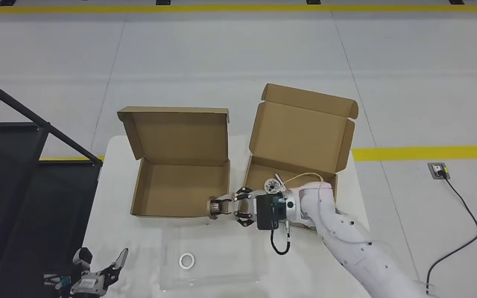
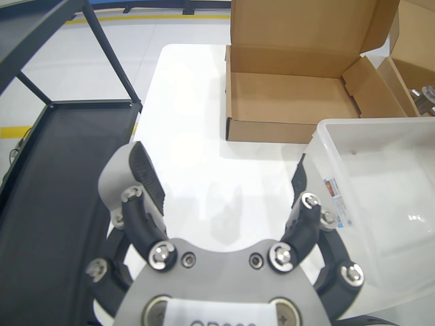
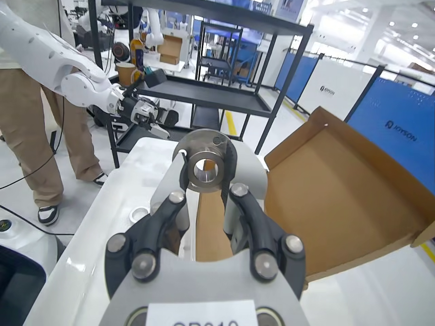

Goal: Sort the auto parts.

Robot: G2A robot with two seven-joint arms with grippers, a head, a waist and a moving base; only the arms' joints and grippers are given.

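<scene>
Two fingers of my right gripper point(image 3: 205, 171) clamp a metal flanged ring point(image 3: 205, 155), centre frame, over the near right corner of the left cardboard box point(image 1: 179, 186). It looks heavy, rigid and slick, so I'd judge a grip across the hub holds best. My left gripper point(image 2: 224, 174) hangs spread and empty, lower left in the top view. Beyond lie the white table point(image 1: 112, 197), the grey floor point(image 1: 223, 67) and the black shelving point(image 3: 210, 93).

i log a brown box point(image 1: 181, 188), a white table point(image 1: 112, 223), a silver metal part point(image 3: 200, 142), a white ring point(image 1: 186, 261), black ribbed pads point(image 2: 146, 174).
</scene>
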